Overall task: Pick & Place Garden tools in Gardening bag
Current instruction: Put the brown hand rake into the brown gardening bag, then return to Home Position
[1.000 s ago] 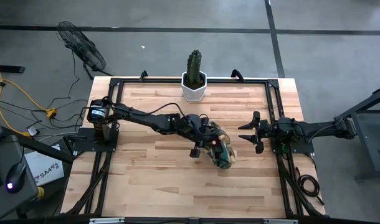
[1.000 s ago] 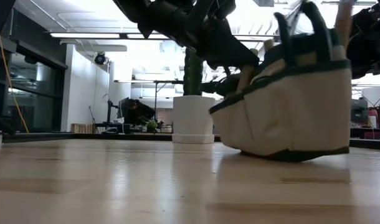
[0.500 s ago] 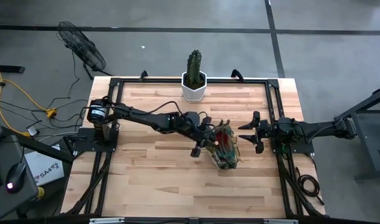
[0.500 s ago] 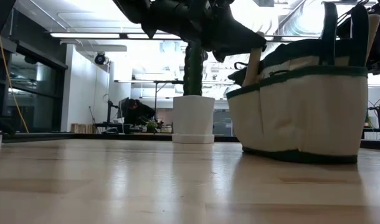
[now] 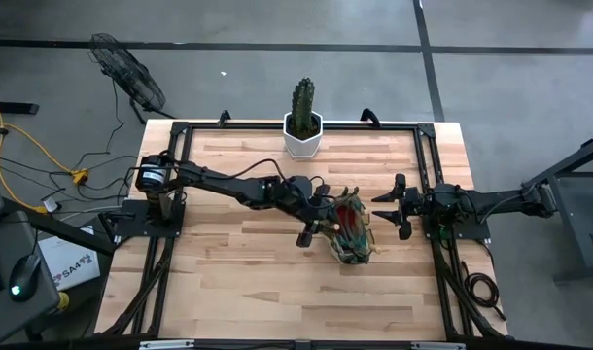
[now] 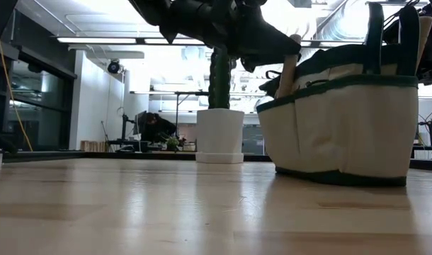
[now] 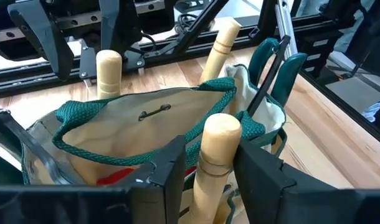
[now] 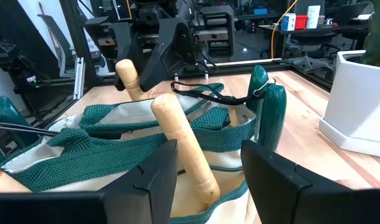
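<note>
Across the worktop [image 5: 238, 258], you're loosening left fingers [image 7: 171, 171] around a stiff wooden handle [image 7: 216, 155] in the soft gardening bag [image 5: 351, 233]; right fingers [image 8: 265, 171] are waiting, spread.

Wooden bench [image 5: 238, 282], frame centre. Gardening bag [image 5: 351, 231] stands centre-right; potted cactus [image 5: 302, 122] at upper edge.
</note>
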Available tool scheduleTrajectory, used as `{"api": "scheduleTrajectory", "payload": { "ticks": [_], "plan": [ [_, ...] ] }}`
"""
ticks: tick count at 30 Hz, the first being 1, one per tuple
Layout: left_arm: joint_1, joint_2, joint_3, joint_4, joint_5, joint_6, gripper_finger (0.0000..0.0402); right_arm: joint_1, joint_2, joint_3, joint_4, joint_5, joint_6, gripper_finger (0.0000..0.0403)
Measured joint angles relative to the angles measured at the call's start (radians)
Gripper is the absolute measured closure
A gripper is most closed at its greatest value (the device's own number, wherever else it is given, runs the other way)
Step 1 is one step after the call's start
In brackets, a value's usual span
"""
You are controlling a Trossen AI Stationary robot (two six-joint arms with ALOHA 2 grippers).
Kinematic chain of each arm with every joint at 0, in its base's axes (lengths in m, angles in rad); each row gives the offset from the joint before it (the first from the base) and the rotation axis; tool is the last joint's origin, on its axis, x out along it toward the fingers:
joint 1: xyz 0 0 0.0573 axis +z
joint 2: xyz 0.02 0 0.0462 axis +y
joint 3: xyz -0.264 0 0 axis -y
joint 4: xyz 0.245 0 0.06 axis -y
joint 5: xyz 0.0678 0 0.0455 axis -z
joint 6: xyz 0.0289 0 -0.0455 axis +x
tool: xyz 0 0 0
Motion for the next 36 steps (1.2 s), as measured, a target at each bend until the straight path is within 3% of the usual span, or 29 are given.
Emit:
{"api": "scheduleTrajectory", "payload": {
  "ticks": [9, 19, 36],
  "plan": [
    [0.000, -0.042, 0.001, -0.044, -0.007, 0.000, 0.0269, 0.000, 0.000, 0.000, 0.000, 0.000, 0.000, 0.0235],
    [0.000, -0.127, 0.002, -0.158, -0.148, 0.000, 0.0268, 0.000, 0.002, 0.000, 0.000, 0.000, 0.000, 0.0235],
    [0.027, -0.213, -0.009, -0.276, -0.151, 0.004, 0.0268, 0.000, 0.002, 0.000, -0.001, 0.000, 0.000, 0.0235]
  ]
}}
